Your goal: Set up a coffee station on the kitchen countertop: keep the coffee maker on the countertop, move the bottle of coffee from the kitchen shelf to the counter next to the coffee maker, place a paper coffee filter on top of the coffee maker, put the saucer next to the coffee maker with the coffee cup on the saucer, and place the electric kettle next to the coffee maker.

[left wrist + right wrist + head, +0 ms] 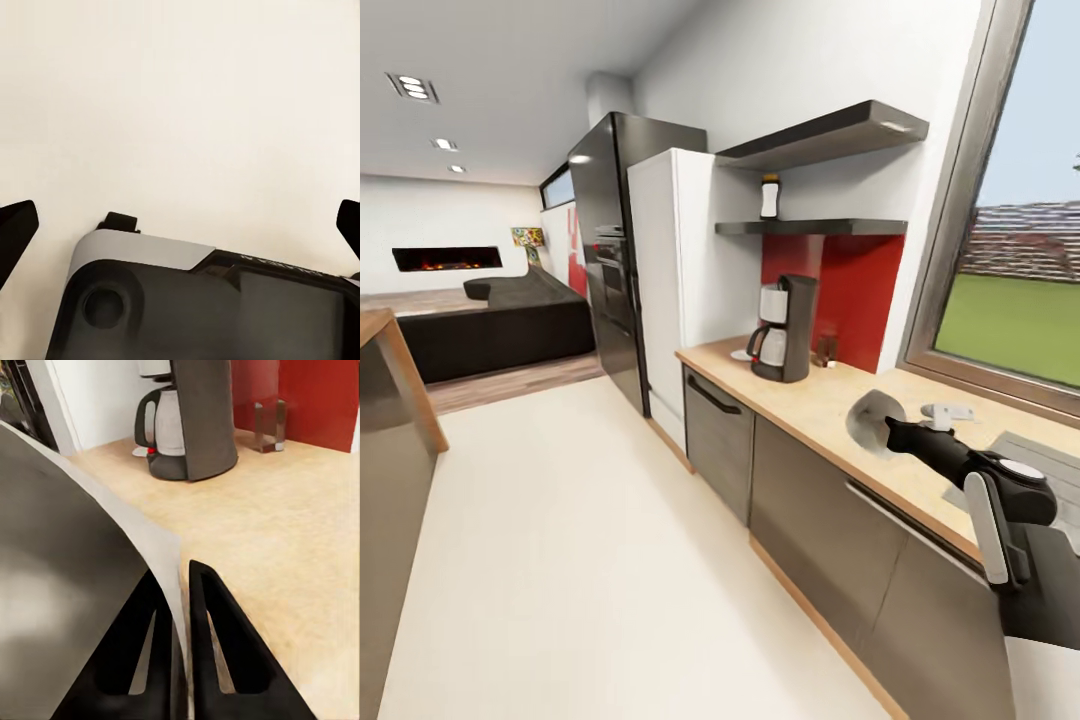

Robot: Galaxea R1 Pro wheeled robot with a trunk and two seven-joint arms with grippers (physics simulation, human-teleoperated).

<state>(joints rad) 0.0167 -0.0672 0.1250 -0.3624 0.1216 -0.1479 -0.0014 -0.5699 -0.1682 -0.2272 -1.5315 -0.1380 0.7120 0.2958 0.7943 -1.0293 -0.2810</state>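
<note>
Right gripper [180, 645] pinches paper coffee filter [873, 420] above countertop [810, 400].

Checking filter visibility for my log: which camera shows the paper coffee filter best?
The head view: the whole paper coffee filter shows above the countertop, held by the right end effector. The right wrist view shows a close blurred sheet.

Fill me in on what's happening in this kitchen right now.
The robot stands beside the countertop. Its right gripper is shut on a paper filter, holding it above the counter, some way short of the coffee maker. The coffee bottle sits on the shelf above the machine. The left gripper hangs open over the pale floor, holding nothing.
</note>
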